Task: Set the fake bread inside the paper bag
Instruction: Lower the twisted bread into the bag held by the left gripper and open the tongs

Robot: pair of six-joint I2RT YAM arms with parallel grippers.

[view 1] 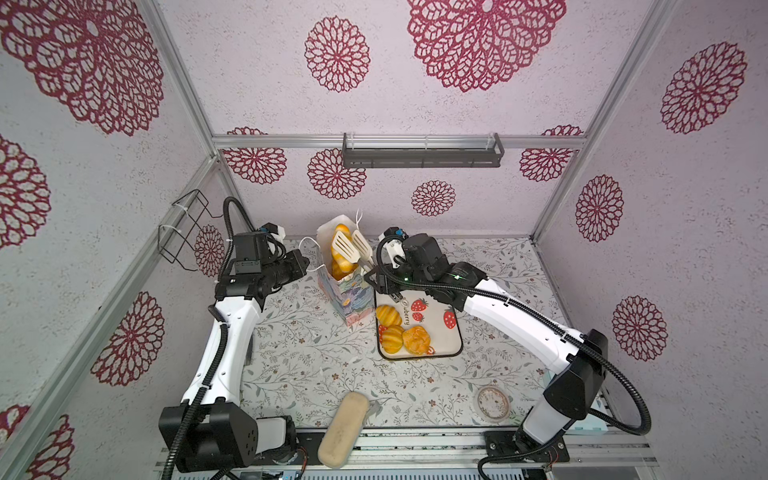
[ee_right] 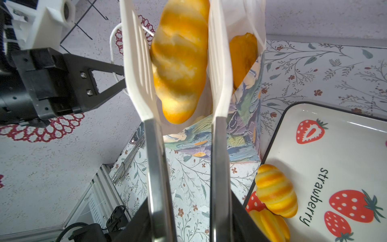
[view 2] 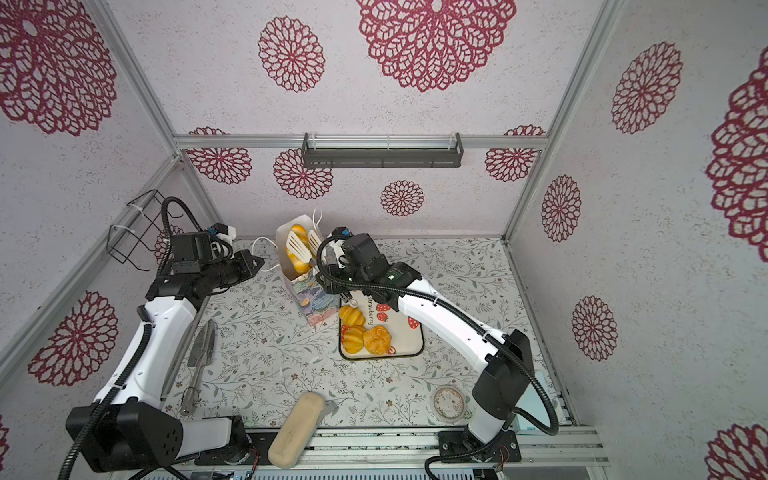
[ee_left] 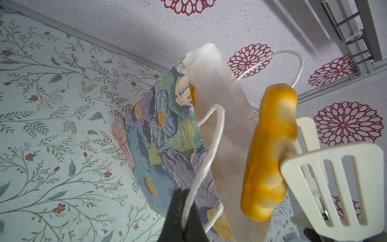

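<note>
Right pincer (ee_right: 188,228): clamps tongs (ee_right: 156,159), blades flanking braided loaf (ee_right: 180,62), upper centre.
Left pincer (ee_left: 184,199): closed, pinching paper bag (ee_left: 163,136) handle (ee_left: 211,146).
Risk: we fear loaf catches rim (ee_left: 201,50), tipping bag.

Bright, even light gave soft shadows on the desk (view 1: 316,374), both top views bowed at their edges, and the wrist views blurred the tongs (ee_left: 335,188) and the fake bread (ee_right: 180,62).
</note>
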